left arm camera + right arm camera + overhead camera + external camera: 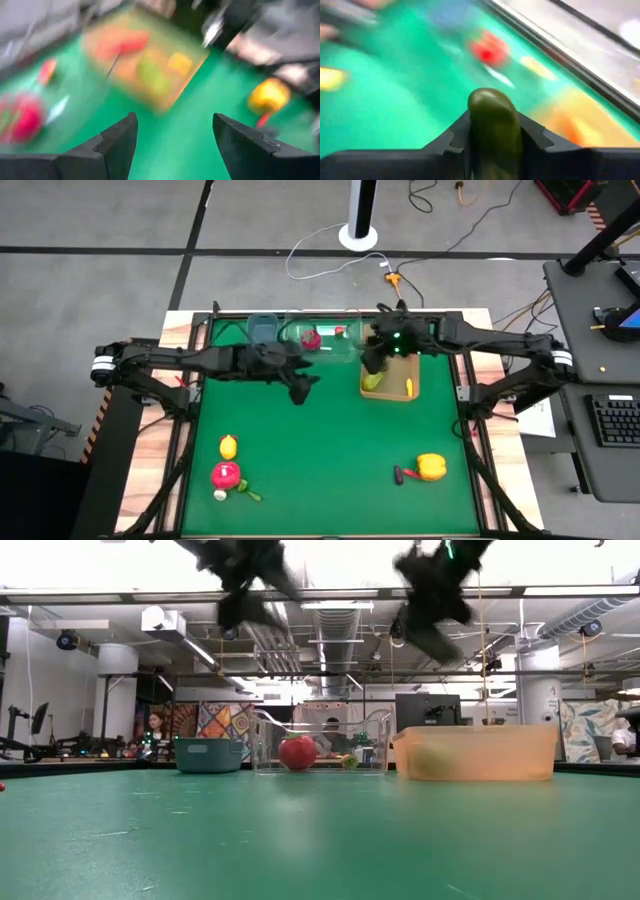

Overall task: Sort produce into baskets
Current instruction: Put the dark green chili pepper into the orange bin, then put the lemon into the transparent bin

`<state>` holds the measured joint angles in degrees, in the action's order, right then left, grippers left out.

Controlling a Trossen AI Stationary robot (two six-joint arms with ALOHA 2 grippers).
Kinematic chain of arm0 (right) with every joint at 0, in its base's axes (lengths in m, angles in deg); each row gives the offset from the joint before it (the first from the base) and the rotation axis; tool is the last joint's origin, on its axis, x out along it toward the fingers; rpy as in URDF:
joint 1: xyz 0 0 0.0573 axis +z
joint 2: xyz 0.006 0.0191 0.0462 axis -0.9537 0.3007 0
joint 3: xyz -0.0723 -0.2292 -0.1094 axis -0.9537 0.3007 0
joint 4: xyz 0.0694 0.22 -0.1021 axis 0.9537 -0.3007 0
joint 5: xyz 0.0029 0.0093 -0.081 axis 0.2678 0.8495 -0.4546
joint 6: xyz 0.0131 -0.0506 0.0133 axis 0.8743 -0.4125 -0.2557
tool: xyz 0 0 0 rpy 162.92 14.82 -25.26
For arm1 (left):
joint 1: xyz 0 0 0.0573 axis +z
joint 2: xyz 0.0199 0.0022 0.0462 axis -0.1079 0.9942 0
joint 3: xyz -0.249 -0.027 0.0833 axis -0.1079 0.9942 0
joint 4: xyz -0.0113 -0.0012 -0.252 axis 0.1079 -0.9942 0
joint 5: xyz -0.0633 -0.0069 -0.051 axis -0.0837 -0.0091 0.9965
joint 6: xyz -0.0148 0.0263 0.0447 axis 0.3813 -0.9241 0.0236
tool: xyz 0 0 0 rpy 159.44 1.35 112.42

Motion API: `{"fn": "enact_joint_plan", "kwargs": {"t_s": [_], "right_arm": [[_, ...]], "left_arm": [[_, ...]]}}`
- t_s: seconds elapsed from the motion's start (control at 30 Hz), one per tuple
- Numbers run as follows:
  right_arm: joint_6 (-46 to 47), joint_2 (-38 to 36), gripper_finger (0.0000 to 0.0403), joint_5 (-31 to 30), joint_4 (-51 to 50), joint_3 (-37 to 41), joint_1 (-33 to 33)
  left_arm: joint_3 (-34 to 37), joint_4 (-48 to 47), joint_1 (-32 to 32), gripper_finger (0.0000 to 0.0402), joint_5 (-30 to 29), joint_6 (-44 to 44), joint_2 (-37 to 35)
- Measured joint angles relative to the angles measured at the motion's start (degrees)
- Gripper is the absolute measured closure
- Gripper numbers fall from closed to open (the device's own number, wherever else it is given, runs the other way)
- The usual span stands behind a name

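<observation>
My right gripper (494, 134) is shut on a dark green cucumber (490, 107) and hangs over the far left corner of the tan tray (392, 392). My left gripper (174, 121) stands open with nothing between its fingers, raised above the table (298, 386) to the left of the tray. The blue-grey bin (262, 328) and the clear tub (330, 340), which holds a red round piece (311, 338), stand along the far edge. A lemon (228, 446), a red round piece (226, 474), a yellow pepper (432, 467) and a red chilli (404, 474) lie on the near part of the table. My right gripper pinches the cucumber between its two fingers, which lie along its sides (512, 132). The cucumber's rounded end (489, 97) sticks out past the fingertips. The fingers slant downward, and the cucumber is lifted clear of the table.
The tray holds a yellow piece (409, 387) and a yellow-green piece (372, 382). Tiny bits (220, 494) and a green piece (250, 495) lie by the near red piece. The middle of the green table (320, 440) is free.
</observation>
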<state>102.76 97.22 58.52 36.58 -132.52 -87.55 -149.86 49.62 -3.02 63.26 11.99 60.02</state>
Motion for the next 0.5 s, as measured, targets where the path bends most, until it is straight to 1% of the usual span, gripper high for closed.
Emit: {"fn": "enact_joint_plan", "kwargs": {"t_s": [0.03, 0.07, 0.17, 0.23, 0.33, 0.5], "right_arm": [[1.54, 0.73, 0.0315, -2.92, -4.05, 0.83, -0.91], [2.73, 1.47, 0.0317, -4.23, -6.69, 1.82, -1.86], [4.66, 2.86, 0.0316, -3.54, -7.01, 5.16, -4.38], [5.99, 3.88, 0.0307, -3.24, -6.07, 7.05, -5.22], [8.63, 5.56, 0.0281, -3.12, -6.29, 8.82, -5.89], [8.82, 6.62, 0.0230, -2.71, -6.02, 8.94, -5.98]], "left_arm": [[0.00, -4.67, 0.00, 0.0161, -0.16, 1.93, -0.04], [0.00, -8.95, 0.02, 0.0160, -0.15, 4.02, -0.04], [0.00, -19.36, -0.05, 0.0160, 0.17, 10.07, -0.04], [0.00, -24.64, -0.30, 0.0160, 0.85, 13.32, -0.04], [0.00, -29.84, -0.54, 0.0160, 1.35, 17.93, -0.04], [0.00, -33.29, -0.61, 0.0160, 6.41, 23.55, -0.11]]}}
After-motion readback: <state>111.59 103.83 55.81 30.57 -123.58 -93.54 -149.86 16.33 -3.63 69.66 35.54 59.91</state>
